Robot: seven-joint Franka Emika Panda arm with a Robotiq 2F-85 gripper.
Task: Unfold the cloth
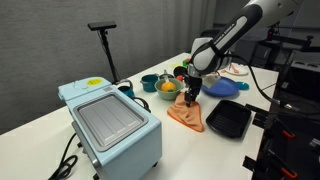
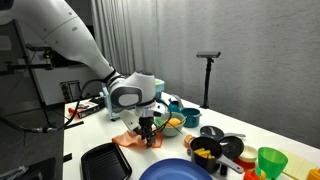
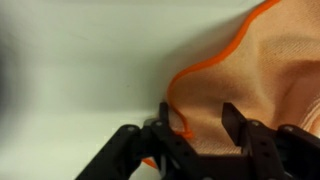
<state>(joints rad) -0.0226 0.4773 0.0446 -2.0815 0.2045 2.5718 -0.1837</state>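
Note:
The salmon-orange cloth (image 1: 186,117) lies folded and rumpled on the white table beside the black tray (image 1: 228,120); it also shows in an exterior view (image 2: 128,141). My gripper (image 1: 192,99) points down onto its upper edge, and the same gripper (image 2: 148,134) stands over the cloth in an exterior view. In the wrist view the cloth (image 3: 240,70) fills the right half, its bright hemmed edge curving past the left finger. The gripper (image 3: 200,120) straddles that edge with jaws apart. Cloth lies between the fingers, which do not visibly pinch it.
A light blue box appliance (image 1: 110,125) stands at the table's near end. Bowls and a teal mug (image 1: 148,82) crowd behind the cloth. A blue plate (image 2: 180,172), a green cup (image 2: 268,160) and the black tray (image 2: 105,160) lie nearby. A black stand (image 1: 105,45) rises behind.

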